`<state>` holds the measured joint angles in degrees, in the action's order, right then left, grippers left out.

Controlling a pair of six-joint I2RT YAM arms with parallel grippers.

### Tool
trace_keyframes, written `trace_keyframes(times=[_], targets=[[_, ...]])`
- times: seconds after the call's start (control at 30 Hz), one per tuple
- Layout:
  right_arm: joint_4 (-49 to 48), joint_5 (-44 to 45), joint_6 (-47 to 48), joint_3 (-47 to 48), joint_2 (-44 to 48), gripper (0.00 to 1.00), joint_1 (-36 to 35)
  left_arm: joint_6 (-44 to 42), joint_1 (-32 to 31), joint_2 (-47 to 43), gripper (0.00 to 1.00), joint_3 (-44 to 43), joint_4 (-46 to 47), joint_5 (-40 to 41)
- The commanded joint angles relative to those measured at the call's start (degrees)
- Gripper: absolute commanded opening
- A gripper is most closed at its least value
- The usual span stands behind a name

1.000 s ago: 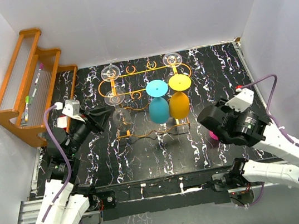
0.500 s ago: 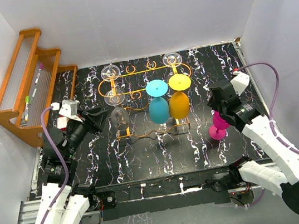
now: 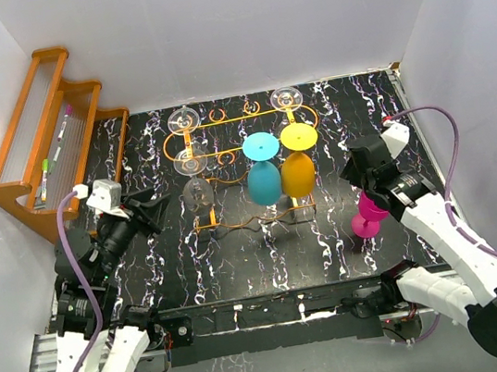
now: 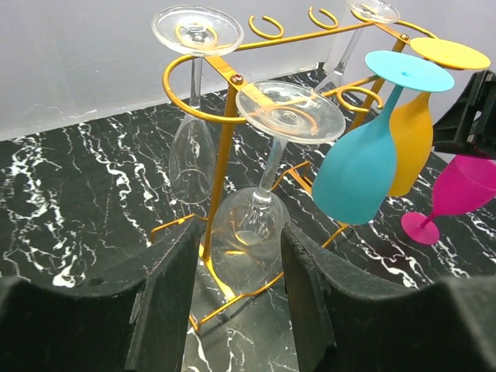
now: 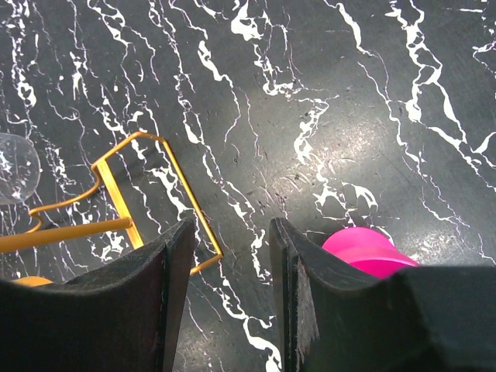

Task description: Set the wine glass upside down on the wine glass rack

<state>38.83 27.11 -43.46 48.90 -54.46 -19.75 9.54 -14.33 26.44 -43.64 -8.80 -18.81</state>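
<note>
A pink wine glass (image 3: 366, 214) stands upright on the black marbled table, right of the orange wire wine glass rack (image 3: 221, 125). My right gripper (image 3: 362, 178) hovers just behind it, open. In the right wrist view the pink wine glass (image 5: 364, 248) lies outside the right finger, and only table shows in the right gripper (image 5: 232, 287). A clear glass (image 4: 252, 232) hangs upside down from the rack (image 4: 225, 155), just beyond my open left gripper (image 4: 236, 302). In the top view the left gripper (image 3: 151, 210) sits left of that clear glass (image 3: 199, 193).
Cyan (image 3: 264, 179) and yellow (image 3: 298, 171) glasses hang upside down on the rack, with two more clear glasses (image 3: 184, 119) at its back. A stepped wooden shelf (image 3: 19, 187) holding pens stands at the far left. White walls enclose the table.
My left gripper has opened and drawn back to the near left, away from the hanging clear glass. The right arm swung back and down, uncovering the pink glass.
</note>
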Motion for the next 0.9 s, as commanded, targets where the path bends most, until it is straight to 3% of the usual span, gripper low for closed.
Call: trace_keyframes(times=[0.0,0.27,0.3,0.43,0.87], targets=[[-2.44,1.50,1.88,2.27,2.42,0.46,0.32,-4.11,0.18,-2.32,0.45,-3.05,-7.11,2.08],[8.17,0.52,2.55,8.34,4.18,0.47,0.32,-3.50,0.18,-1.57,0.51,-9.19,-15.59,2.56],[8.57,-0.04,2.47,7.69,5.05,0.46,0.32,-3.59,0.20,-1.63,0.56,-9.90,-16.38,2.99],[11.12,-0.24,1.68,5.78,7.16,0.43,0.35,-5.32,0.25,-1.47,0.96,-12.79,-18.03,6.33],[11.66,-2.15,0.73,1.97,7.50,0.40,0.37,-19.20,0.37,-0.33,0.97,-19.98,-18.03,17.73]])
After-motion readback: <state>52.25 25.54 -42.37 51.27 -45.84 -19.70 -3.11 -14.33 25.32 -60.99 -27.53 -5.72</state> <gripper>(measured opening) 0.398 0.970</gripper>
